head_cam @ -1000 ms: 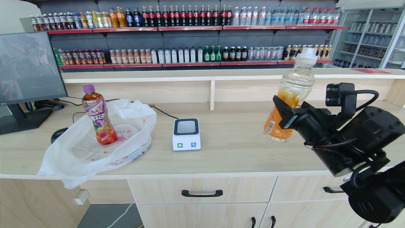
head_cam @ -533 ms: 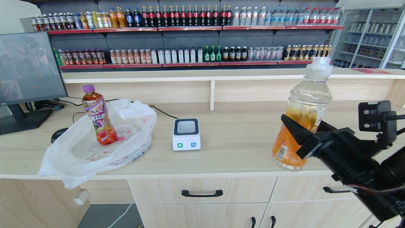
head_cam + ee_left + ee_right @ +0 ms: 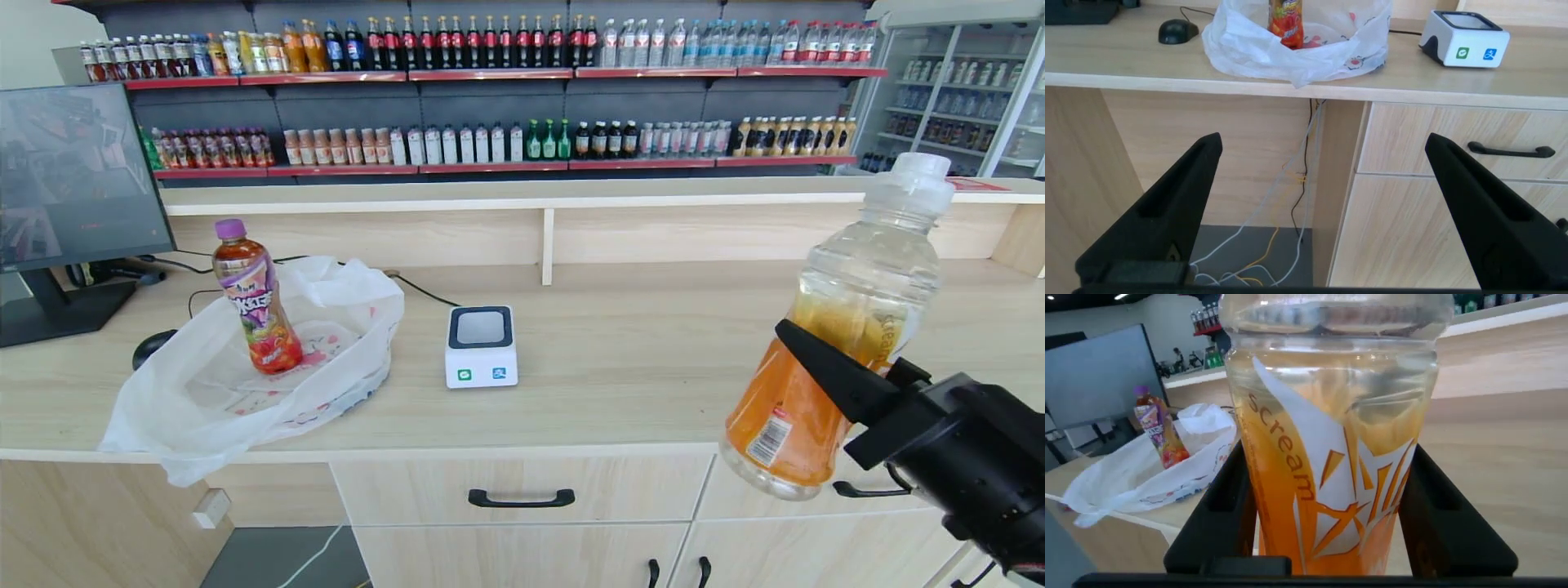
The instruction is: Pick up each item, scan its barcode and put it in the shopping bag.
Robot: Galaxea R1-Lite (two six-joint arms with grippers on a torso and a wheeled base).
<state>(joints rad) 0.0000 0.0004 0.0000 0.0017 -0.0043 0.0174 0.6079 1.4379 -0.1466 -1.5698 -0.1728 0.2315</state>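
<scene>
The right tool (image 3: 824,367) holds an orange drink bottle (image 3: 861,286), its two black fingers closed on either side of the bottle's middle. The bottle is lifted clear of the counter (image 3: 620,359) and hangs at the robot's right, over the counter's front edge. It is tilted, with its white cap up and leaning to the right. The lower part holds orange liquid and the upper part is clear. A small white barcode label (image 3: 769,441) shows low on its side, facing the head camera.

The white scanner (image 3: 481,345), with a dark square window on top, sits near the middle of the counter, well apart from the held bottle. To its left lies the white plastic shopping bag (image 3: 204,392), spread open and slumped, one corner drooping over the front edge. A bottle with a purple cap (image 3: 257,302) stands upright inside the bag.

The left tool (image 3: 1323,147) is spread wide with nothing between its fingers. It sits lower than the counter top, facing the cabinet front below the bag.

A monitor (image 3: 73,171) stands at the far left of the counter, with a black mouse (image 3: 151,347) just beside the bag. Drawers with black handles (image 3: 521,498) run under the counter. Shelves (image 3: 490,73) of bottled drinks line the back wall.
</scene>
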